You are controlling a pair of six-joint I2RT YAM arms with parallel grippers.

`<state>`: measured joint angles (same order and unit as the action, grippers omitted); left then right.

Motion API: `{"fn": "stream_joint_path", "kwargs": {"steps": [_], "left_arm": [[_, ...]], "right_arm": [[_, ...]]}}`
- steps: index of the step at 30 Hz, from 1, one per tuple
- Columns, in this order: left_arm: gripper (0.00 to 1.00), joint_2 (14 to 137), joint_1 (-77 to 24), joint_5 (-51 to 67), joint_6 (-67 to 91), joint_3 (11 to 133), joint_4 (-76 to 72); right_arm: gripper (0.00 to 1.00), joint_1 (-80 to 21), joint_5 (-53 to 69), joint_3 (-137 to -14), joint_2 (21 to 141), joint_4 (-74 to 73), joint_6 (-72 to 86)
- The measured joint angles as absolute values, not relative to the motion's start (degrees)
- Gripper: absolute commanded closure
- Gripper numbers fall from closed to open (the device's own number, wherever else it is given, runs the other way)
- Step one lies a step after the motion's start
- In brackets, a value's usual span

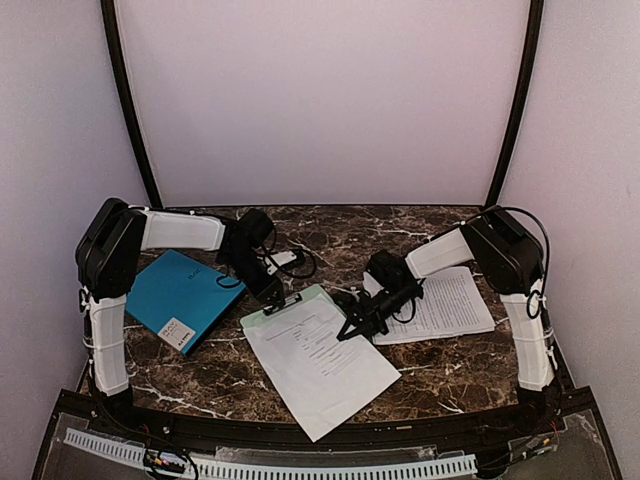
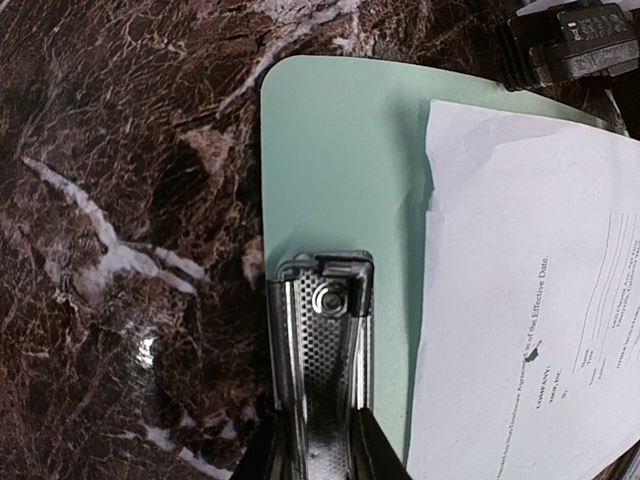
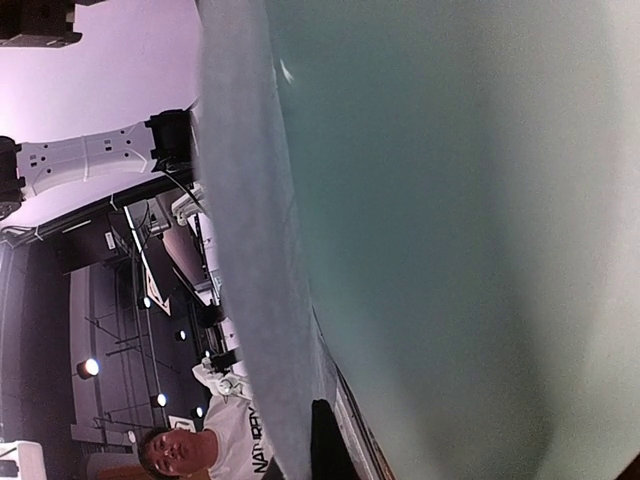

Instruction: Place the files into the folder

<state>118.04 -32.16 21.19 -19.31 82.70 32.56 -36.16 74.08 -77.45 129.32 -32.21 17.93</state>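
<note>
Left jaws gripping clipboard clip (image 2: 322,350), sheet (image 2: 520,300) reading "COMPANY", perhaps "Effective Date"

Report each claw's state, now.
Left claw: closed on the silver metal clip of the pale green clipboard.
Right claw: cannot be told; it sits at the edge of the white printed sheet.

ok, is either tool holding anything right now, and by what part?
Left tool pinches the pale green clipboard by its metal clip. Right tool sits at the clipboard's edge; a hold cannot be told.
</note>
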Motion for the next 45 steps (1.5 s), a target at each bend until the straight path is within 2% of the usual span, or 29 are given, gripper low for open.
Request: {"fn": "stream_joint_path", "kwargs": {"steps": [45], "left_arm": [[0.99, 116.49, -32.16, 22.00, -19.57, 80.31, 30.83]], "right_arm": [[1.00, -34.81, 75.75, -78.61, 130.82, -29.80, 21.87]]}}
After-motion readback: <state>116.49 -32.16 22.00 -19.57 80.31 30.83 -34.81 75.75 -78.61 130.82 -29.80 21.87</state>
